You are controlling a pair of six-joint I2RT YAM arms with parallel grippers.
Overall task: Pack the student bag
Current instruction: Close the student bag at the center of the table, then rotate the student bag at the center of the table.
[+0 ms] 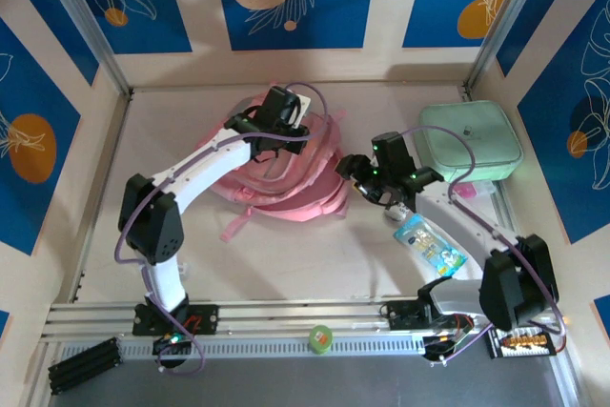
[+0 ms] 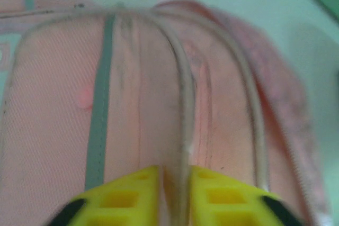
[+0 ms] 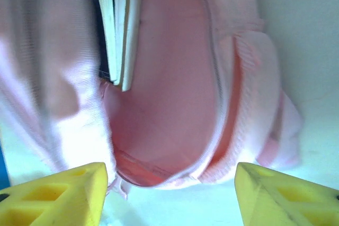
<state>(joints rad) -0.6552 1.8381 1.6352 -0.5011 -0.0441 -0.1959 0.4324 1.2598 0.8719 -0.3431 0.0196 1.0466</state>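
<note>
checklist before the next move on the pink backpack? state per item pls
1. Bag mouth open: ok. The soft pink fabric backpack gapes toward the right tool.
2. That tool free: ok. Jaws wide, nothing between them.
3. Grip of the left tool on the bag's pale piping: cannot tell. Jaws stand close, with the piping running between them.
4. Room inside: ok. A stack of white-edged books sits at one side, with pink lining bare beside it.
5. Next item in reach: probably ok. The blue printed flat pouch lies on the pale table near the right tool.
</note>
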